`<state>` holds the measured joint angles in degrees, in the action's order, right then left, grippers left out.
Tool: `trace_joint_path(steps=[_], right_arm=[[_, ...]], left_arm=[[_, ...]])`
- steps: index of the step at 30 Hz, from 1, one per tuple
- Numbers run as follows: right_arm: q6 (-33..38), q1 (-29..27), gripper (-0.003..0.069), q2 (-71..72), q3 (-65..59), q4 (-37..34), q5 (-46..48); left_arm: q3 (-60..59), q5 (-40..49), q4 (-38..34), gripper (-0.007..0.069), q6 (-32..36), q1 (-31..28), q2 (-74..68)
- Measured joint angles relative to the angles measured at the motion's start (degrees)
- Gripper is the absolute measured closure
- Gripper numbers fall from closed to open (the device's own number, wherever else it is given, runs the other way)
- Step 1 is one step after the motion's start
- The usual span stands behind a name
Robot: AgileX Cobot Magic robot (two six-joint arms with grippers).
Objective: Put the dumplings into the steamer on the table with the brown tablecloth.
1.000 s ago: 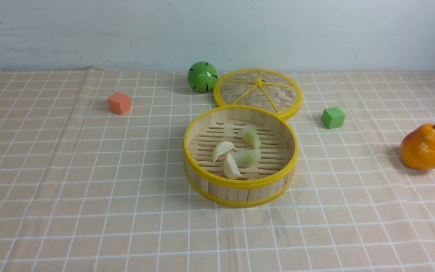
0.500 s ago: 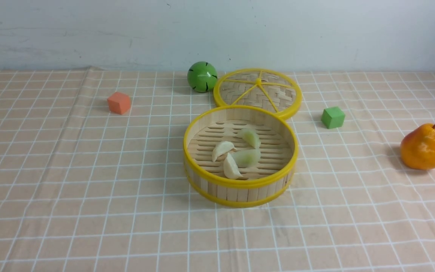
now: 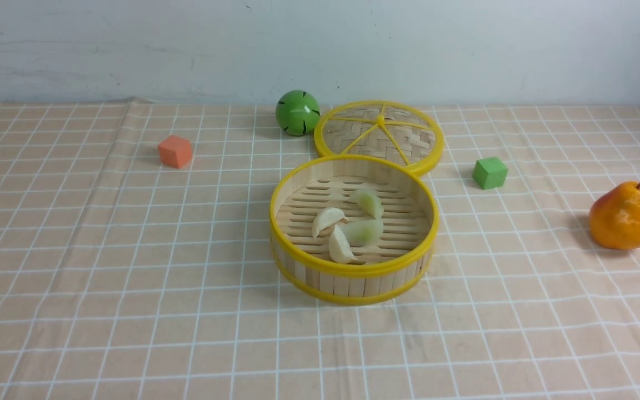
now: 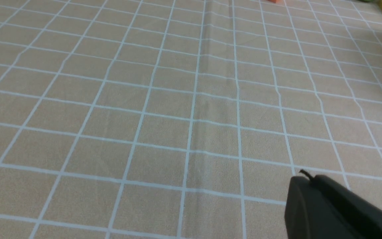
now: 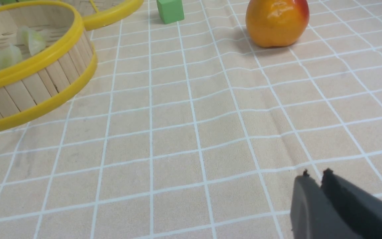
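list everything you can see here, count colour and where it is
steamer: 1, bamboo with yellow rims, centre of table
dumplings: 4, two cream-white, two pale green, on the steamer floor
lid: 1, woven with yellow rim and spokes, flat behind the steamer
ball: 1, green, left of the lid
orange cube: 1, far left
green cube: 1, right of the steamer
pear: 1, orange-red, far right
tablecloth: 1, peach-brown with white grid, covering the table
left gripper: 1, dark, shut, above bare cloth
right gripper: 1, dark, shut, above bare cloth
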<state>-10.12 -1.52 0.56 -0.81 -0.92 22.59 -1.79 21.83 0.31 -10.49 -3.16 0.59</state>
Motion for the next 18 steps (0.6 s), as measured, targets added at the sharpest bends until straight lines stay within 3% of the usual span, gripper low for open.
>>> trace_joint_path(steps=[18], right_arm=[[0.0,0.0,0.0575,0.0,0.0,0.0,0.02]], left_arm=[[0.0,0.06,0.0,0.0638,0.0,0.0,0.0]])
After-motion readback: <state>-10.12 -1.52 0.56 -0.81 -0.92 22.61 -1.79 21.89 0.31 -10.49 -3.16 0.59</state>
